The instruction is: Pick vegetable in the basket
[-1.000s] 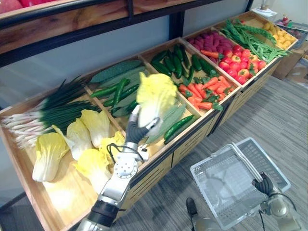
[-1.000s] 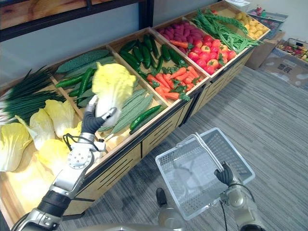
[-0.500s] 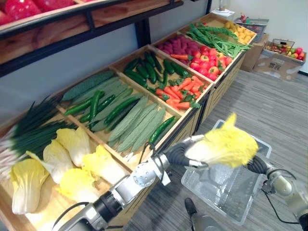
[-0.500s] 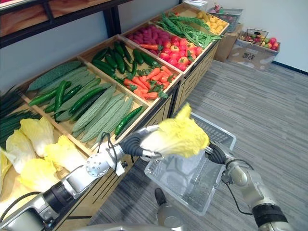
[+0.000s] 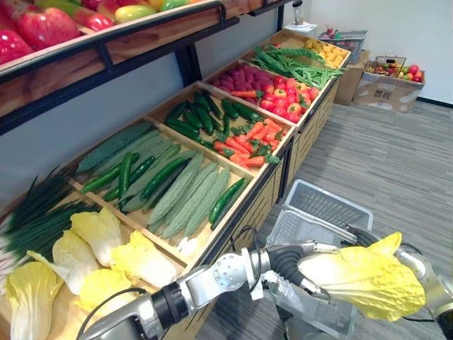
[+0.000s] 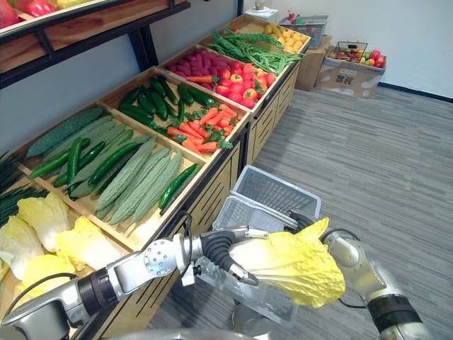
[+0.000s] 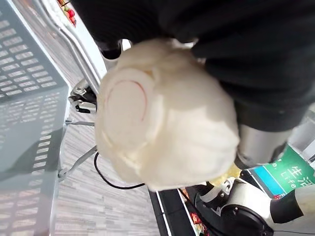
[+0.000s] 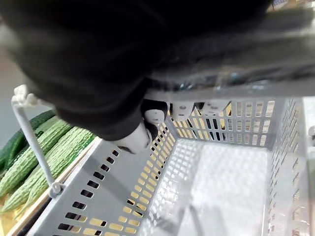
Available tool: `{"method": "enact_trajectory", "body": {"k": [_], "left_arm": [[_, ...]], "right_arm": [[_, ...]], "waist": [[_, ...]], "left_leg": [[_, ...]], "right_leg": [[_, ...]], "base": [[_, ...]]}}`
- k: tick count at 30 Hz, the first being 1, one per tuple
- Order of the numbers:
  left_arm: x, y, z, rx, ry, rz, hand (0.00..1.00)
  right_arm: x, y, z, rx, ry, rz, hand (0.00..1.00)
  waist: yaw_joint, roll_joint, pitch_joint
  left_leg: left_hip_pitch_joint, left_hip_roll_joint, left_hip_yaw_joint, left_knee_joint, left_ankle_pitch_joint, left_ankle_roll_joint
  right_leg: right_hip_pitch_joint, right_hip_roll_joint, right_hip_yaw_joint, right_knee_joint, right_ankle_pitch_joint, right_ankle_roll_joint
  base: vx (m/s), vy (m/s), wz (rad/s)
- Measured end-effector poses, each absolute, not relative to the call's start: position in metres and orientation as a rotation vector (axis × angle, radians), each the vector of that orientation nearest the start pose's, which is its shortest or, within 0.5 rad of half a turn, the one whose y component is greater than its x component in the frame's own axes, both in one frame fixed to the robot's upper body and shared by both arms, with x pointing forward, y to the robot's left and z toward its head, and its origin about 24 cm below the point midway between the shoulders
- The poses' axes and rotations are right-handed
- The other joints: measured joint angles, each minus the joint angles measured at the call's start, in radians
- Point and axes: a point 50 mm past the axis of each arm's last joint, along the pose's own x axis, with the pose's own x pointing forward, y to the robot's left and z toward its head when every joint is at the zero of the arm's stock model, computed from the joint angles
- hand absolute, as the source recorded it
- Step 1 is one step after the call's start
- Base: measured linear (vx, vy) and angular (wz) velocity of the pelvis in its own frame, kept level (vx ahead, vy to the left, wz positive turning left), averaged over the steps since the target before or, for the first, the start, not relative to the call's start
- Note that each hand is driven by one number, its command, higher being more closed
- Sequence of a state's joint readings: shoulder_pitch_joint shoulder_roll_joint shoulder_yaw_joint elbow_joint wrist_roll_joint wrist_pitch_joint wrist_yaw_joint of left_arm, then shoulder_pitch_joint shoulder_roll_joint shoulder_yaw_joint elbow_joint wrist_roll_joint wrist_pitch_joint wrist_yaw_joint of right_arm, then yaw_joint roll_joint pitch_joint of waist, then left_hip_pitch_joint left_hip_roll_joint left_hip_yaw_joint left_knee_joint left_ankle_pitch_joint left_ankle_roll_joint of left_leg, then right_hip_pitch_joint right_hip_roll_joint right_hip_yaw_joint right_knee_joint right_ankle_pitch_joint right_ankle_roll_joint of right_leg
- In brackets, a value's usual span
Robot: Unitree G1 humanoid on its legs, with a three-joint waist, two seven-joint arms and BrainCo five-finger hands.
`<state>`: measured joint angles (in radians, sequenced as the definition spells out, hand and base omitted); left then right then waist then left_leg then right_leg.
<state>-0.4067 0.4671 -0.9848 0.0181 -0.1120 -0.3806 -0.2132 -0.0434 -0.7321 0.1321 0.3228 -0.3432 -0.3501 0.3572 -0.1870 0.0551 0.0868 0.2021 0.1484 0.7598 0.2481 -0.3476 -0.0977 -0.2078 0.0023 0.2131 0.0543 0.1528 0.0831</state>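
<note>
Holding cabbage (image 5: 368, 280) by its pale stem end: left hand (image 5: 287, 261) clenched round it, lower right of frame, overlapping the basket (image 6: 272, 193) in view. Likely light but bulky. Leaves are soft and tear easily, so the firm stem is the right grab point. Right hand (image 6: 303, 221) sits at the basket handle, closed round it.

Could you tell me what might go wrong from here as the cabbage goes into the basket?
1. The left hand grips the big yellow leafy cabbage by its pale base alone, so it could slip.
2. Its leafy end seems to overhang the right hand and the near rim of the grey slotted plastic basket; released here, it may catch the rim and drop to the floor.
</note>
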Motion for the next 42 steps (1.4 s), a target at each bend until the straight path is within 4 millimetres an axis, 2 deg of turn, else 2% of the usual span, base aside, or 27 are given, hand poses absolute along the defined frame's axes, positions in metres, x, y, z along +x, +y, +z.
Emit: {"method": "enact_trajectory", "body": {"k": [7,17,27,38,42], "left_arm": [[0.214,0.016,0.031,0.452,-0.192,-1.250,1.00],[0.224,0.024,-0.002,0.577,-0.050,-1.197,1.00],[0.242,0.036,-0.016,0.670,0.005,-1.081,1.00],[0.248,0.029,-0.020,0.690,0.001,-0.995,1.00],[0.248,0.024,-0.020,0.678,0.001,-0.994,1.00]], "right_arm": [[0.249,-0.255,0.035,-1.060,0.192,0.642,1.00],[0.250,-0.257,0.038,-1.060,0.205,0.675,1.00],[0.253,-0.255,0.041,-1.064,0.207,0.697,1.00],[0.255,-0.253,0.042,-1.067,0.205,0.714,1.00],[0.256,-0.252,0.043,-1.067,0.198,0.716,1.00]], "waist": [[-0.005,0.002,-0.012],[-0.022,0.004,-0.015],[-0.035,0.005,-0.016],[-0.044,0.005,-0.016],[-0.058,0.005,-0.016]], "left_leg": [[0.011,-0.003,0.033,-0.001,-0.003,-0.004],[0.013,-0.015,0.056,-0.004,-0.003,-0.004],[0.015,-0.019,0.077,-0.008,-0.002,-0.004],[0.020,-0.027,0.102,-0.018,-0.002,-0.005],[0.020,-0.028,0.108,-0.020,-0.002,-0.005]], "right_leg": [[-0.018,0.003,0.001,0.030,-0.008,-0.002],[-0.036,0.001,0.013,0.051,-0.008,-0.002],[-0.050,0.002,0.015,0.061,-0.007,-0.001],[-0.065,0.010,0.040,0.071,-0.006,0.000],[-0.068,0.013,0.044,0.071,-0.006,0.001]], "base": [[0.02,-0.001,-0.11],[0.02,0.004,-0.05],[0.03,0.010,-0.06],[0.04,0.018,-0.06],[0.04,0.015,-0.05]]}}
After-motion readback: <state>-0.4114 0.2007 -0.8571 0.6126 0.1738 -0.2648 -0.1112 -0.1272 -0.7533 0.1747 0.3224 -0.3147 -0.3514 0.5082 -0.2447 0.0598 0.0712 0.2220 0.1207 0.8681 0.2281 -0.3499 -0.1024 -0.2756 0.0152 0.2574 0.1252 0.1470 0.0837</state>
